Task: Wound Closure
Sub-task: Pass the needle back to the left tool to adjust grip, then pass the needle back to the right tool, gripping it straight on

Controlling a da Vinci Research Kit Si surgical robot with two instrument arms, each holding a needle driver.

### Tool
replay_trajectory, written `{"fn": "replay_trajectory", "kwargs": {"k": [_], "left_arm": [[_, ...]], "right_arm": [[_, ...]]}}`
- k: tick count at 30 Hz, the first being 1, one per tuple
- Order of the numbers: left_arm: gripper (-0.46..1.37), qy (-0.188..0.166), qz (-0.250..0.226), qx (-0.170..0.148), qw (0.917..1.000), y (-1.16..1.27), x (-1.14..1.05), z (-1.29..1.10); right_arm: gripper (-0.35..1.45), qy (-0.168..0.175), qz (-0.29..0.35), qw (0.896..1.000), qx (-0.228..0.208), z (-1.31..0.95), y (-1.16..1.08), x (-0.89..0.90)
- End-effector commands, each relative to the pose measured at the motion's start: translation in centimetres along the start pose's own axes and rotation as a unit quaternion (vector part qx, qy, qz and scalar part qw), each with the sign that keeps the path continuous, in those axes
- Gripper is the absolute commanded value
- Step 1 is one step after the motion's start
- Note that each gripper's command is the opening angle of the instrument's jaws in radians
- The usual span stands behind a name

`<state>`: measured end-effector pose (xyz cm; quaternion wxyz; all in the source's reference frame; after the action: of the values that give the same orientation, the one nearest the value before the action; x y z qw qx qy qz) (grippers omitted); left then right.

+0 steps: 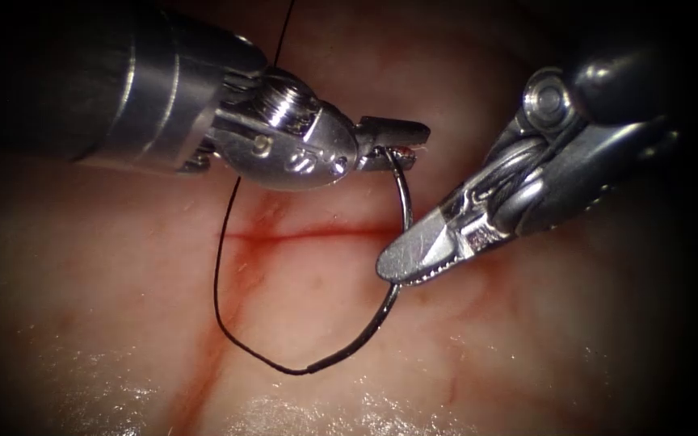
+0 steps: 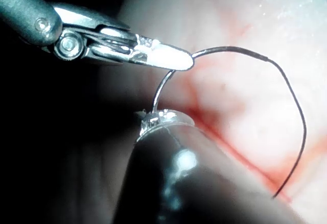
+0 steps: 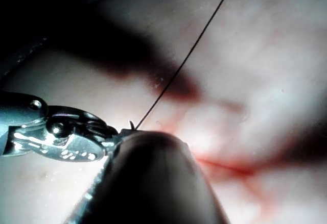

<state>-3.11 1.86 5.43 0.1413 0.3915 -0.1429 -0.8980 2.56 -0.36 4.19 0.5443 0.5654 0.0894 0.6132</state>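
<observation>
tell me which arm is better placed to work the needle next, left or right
Left, probably. The left tool already holds the needle near its tip, clear above the tissue. The right tool is shut on the needle's mid-curve, so it seems only to steady it. The thread trails loose.

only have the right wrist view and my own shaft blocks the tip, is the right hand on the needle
Observer: Yes. In the endoscope view the right hand is shut on the needle about mid-curve.
Operator: and the left hand
Observer: The left hand grips the same needle near its pointed end.
Operator: is the needle in the tissue
Observer: It appears not. The whole curve shows free over the tissue, near the right end of the cut. The thread loops away from the needle's tail.
</observation>
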Motion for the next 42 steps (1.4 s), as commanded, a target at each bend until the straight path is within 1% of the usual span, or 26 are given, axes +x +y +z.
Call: {"fn": "replay_trajectory", "kwargs": {"k": [1, 2, 6, 11, 12, 16, 17, 19, 21, 23, 24, 25, 26, 27, 28, 29, 31, 32, 33, 34, 35, 36, 37, 39, 41, 42], "left_arm": [[-0.35, 0.003, -0.003, -0.010, 0.9999, 0.00, -0.01, -0.01], [-0.35, 0.004, -0.003, -0.010, 0.9999, 0.00, -0.02, -0.02], [-0.35, 0.006, -0.008, -0.012, 0.9999, 0.00, -0.07, -0.03], [-0.35, 0.012, -0.097, -0.022, 0.9950, 0.00, -0.22, -0.07], [-0.35, 0.014, -0.149, -0.026, 0.9884, 0.00, -0.29, -0.08], [-0.35, 0.028, -0.239, -0.040, 0.9698, 0.02, -0.41, -0.07], [-0.35, 0.036, -0.272, -0.048, 0.9605, 0.02, -0.46, -0.06], [-0.35, 0.047, -0.295, -0.057, 0.9527, 0.02, -0.51, -0.04], [-0.35, 0.068, -0.322, -0.072, 0.9414, 0.04, -0.55, -0.01], [-0.35, 0.128, -0.370, -0.090, 0.9158, 0.07, -0.60, 0.04], [-0.35, 0.142, -0.384, -0.093, 0.9078, 0.08, -0.60, 0.05], [-0.35, 0.163, -0.405, -0.099, 0.8940, 0.10, -0.61, 0.06], [-0.35, 0.185, -0.432, -0.109, 0.8760, 0.12, -0.63, 0.07], [-0.35, 0.198, -0.450, -0.115, 0.8630, 0.13, -0.64, 0.09], [-0.35, 0.213, -0.468, -0.121, 0.8492, 0.15, -0.65, 0.10], [-0.35, 0.229, -0.489, -0.130, 0.8316, 0.18, -0.66, 0.12], [-0.35, 0.251, -0.519, -0.145, 0.8043, 0.21, -0.68, 0.15], [-0.35, 0.260, -0.534, -0.152, 0.7899, 0.22, -0.69, 0.16], [-0.35, 0.272, -0.551, -0.160, 0.7728, 0.24, -0.70, 0.17], [-0.35, 0.282, -0.561, -0.165, 0.7603, 0.26, -0.71, 0.18], [-0.35, 0.293, -0.571, -0.171, 0.7473, 0.27, -0.72, 0.19], [-0.35, 0.304, -0.587, -0.176, 0.7299, 0.27, -0.73, 0.19], [-0.35, 0.306, -0.589, -0.175, 0.7274, 0.28, -0.73, 0.20], [-0.35, 0.329, -0.613, -0.187, 0.6936, 0.28, -0.74, 0.20], [-0.35, 0.341, -0.621, -0.190, 0.6797, 0.28, -0.73, 0.21], [-0.35, 0.347, -0.632, -0.195, 0.6650, 0.28, -0.73, 0.22]], "right_arm": [[0.75, 0.001, -0.002, 1.000, 0.006, 0.00, 0.00, 0.00], [0.86, 0.003, -0.003, 1.000, 0.015, -0.02, 0.00, 0.01], [1.04, 0.011, -0.012, 0.999, 0.043, -0.10, -0.02, 0.02], [1.10, 0.024, -0.052, 0.995, 0.077, -0.41, -0.01, 0.04], [1.13, 0.033, -0.079, 0.993, 0.087, -0.55, 0.02, 0.04], [1.13, 0.063, -0.117, 0.987, 0.091, -0.77, 0.13, 0.02], [1.18, 0.079, -0.156, 0.981, 0.083, -0.84, 0.19, 0.01], [1.28, 0.095, -0.191, 0.974, 0.078, -0.90, 0.25, 0.01], [1.30, 0.121, -0.238, 0.961, 0.075, -0.96, 0.32, 0.02], [1.33, 0.173, -0.295, 0.938, 0.066, -1.03, 0.39, 0.05], [1.30, 0.183, -0.316, 0.929, 0.063, -1.04, 0.41, 0.05], [1.29, 0.197, -0.341, 0.917, 0.059, -1.06, 0.42, 0.06], [1.28, 0.213, -0.371, 0.902, 0.052, -1.07, 0.44, 0.08], [1.26, 0.224, -0.415, 0.881, 0.040, -1.08, 0.45, 0.10], [1.25, 0.233, -0.471, 0.851, 0.023, -1.09, 0.45, 0.11], [1.22, 0.245, -0.537, 0.807, 0.001, -1.11, 0.46, 0.13], [1.22, 0.269, -0.574, 0.773, -0.010, -1.12, 0.46, 0.16], [1.22, 0.283, -0.600, 0.748, -0.019, -1.13, 0.47, 0.18], [1.19, 0.295, -0.617, 0.729, -0.028, -1.13, 0.47, 0.19], [1.19, 0.303, -0.621, 0.722, -0.030, -1.13, 0.47, 0.19], [1.20, 0.310, -0.631, 0.711, -0.037, -1.13, 0.47, 0.19], [1.19, 0.317, -0.644, 0.695, -0.047, -1.13, 0.46, 0.19], [1.19, 0.318, -0.647, 0.691, -0.050, -1.13, 0.46, 0.19], [1.28, 0.330, -0.660, 0.671, -0.074, -1.10, 0.45, 0.21], [1.34, 0.333, -0.672, 0.655, -0.095, -1.07, 0.44, 0.21], [1.34, 0.335, -0.679, 0.644, -0.109, -1.04, 0.44, 0.20]]}}
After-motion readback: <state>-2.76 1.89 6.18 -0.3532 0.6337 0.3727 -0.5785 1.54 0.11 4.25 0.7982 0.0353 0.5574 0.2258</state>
